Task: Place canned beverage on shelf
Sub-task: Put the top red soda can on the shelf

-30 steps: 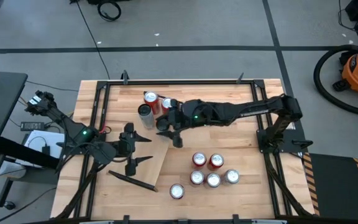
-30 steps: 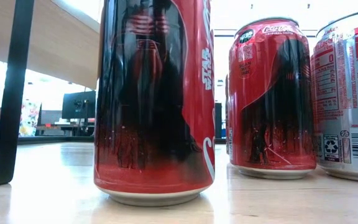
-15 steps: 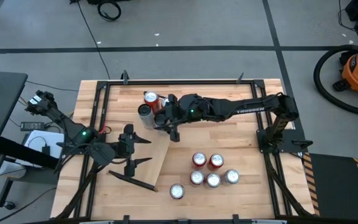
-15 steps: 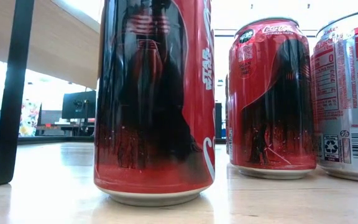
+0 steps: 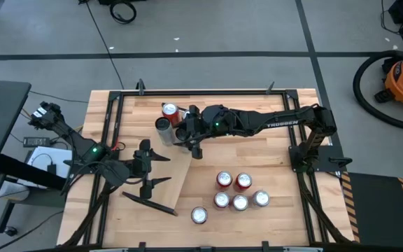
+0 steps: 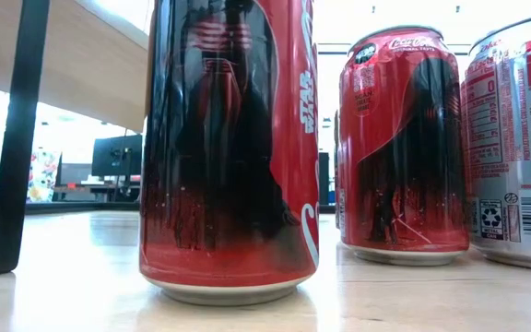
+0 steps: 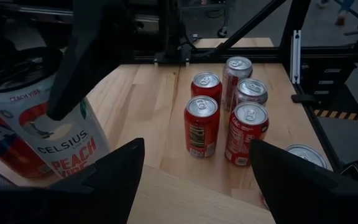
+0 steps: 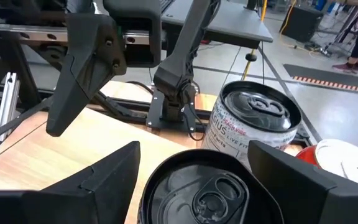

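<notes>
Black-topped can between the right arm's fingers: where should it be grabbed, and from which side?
Take the black-topped metal can by its round side wall, coming in nearly level from the right: it stands upright, with the open right gripper around it. Keep clear of the side facing the white Celsius can. The left gripper waits apart.

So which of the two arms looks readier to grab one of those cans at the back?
The right. Its gripper is open around the dark-topped can in the back cluster, while the left gripper waits open near the shelf, away from any can.

dark-topped can (image 8: 197,186) between spread jaws; white can (image 8: 253,121) just beyond
</notes>
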{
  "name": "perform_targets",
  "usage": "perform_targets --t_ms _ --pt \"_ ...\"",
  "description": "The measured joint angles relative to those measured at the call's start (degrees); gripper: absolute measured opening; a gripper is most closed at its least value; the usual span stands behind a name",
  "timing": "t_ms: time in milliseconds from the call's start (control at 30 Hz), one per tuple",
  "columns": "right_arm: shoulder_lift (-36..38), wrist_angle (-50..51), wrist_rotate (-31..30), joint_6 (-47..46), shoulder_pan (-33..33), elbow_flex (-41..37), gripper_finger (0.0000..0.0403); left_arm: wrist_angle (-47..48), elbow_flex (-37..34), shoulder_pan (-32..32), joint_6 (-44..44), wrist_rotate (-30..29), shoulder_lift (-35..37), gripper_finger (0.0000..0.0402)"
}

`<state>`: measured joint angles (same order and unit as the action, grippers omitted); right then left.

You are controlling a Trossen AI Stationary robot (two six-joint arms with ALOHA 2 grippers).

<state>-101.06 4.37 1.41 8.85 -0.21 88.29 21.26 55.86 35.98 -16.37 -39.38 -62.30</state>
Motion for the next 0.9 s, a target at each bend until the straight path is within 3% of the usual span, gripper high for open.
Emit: perform_targets --t_ms 400,600,800,900 --pt "0.04 0.41 -0.29 1.78 0.01 0.77 0.0352 0.02 0.0 -0.01 0.01 0.0 0.0 0.0302" --pt "0.24 0.41 -0.49 2.06 0.6 3.73 0.0354 0.04 0.0 -0.01 0.01 0.0 -0.01 0.0302" --pt "1.83 5.42 -6.16 5.2 1.22 6.83 0.0354 0.41 0.0 -0.01 0.08 0.0 -0.02 0.0302" --pt "3.16 6.36 -4.34 4.13 1.2 7.58 0.0354 0.6 0.0 -0.01 0.27 -0.01 -0.01 0.0302"
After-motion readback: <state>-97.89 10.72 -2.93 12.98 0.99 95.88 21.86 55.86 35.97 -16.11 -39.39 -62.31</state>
